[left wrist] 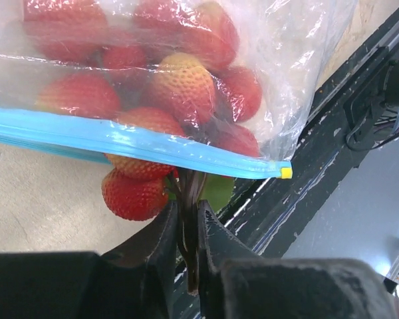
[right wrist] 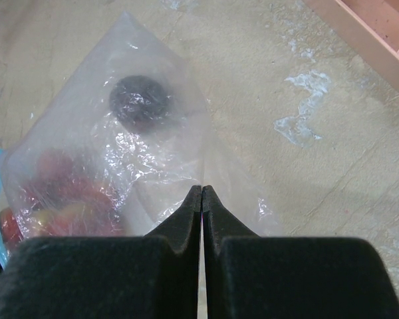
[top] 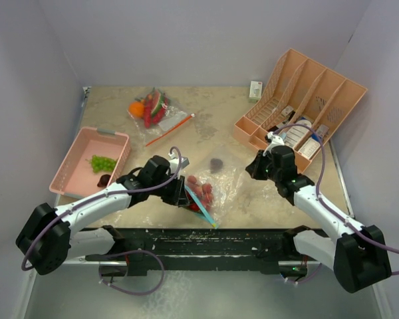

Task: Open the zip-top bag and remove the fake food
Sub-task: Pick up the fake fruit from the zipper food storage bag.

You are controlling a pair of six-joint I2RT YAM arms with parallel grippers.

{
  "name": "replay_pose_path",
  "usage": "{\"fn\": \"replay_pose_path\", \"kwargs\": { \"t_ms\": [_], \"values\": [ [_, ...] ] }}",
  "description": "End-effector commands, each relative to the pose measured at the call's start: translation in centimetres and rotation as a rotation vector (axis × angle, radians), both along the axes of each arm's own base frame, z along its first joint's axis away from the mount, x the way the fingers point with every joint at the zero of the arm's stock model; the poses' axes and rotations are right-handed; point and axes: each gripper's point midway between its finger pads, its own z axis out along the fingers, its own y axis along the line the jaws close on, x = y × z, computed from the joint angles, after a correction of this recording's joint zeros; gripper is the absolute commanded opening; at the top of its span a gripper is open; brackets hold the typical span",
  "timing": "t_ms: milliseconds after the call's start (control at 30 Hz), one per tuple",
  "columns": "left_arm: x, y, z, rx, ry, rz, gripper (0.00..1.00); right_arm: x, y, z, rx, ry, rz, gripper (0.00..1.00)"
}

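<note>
1. Left gripper (left wrist: 189, 211) pinches the brown stems of a strawberry (left wrist: 134, 194) bunch poking past the blue zip (left wrist: 120, 141). Right gripper (right wrist: 201, 193) is pressed together at the zip-top bag (right wrist: 153, 153) edge — whether it holds film, I cannot tell.
2. The bag lies at the table's (top: 206, 129) six o'clock edge, so pin it down before pulling.
3. Draw the strawberry bunch toward nine o'clock, slowly — the stem hold looks slim.
4. The plum (right wrist: 141, 101) sits in the bag's twelve o'clock corner.
</note>
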Motion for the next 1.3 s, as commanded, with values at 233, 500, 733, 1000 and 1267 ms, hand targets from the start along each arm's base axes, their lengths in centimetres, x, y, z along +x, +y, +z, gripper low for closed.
{"fn": "replay_pose_path", "kwargs": {
  "t_ms": [233,500,733,1000,1267],
  "values": [
    [1.3,-0.6,4.2,-0.09,-0.13,0.021,0.0,0.4,-0.3,1.0,-0.002,-0.032,-0.017,0.0],
    [3.1,3.1,8.4,0.059,-0.23,0.157,0.0,0.5,-0.5,0.9,-0.007,-0.028,-0.025,0.0],
    [3.8,7.0,11.8,0.128,-0.314,0.3,0.0,0.8,-0.8,0.6,-0.021,-0.021,-0.034,0.0],
    [4.2,10.8,16.0,0.138,-0.416,0.475,0.0,0.8,-0.9,0.1,-0.013,-0.015,-0.039,0.0],
    [6.9,16.8,17.9,0.389,-0.527,0.713,0.0,0.3,-1.0,0.3,-0.012,-0.023,-0.031,0.0]
  ]
}}
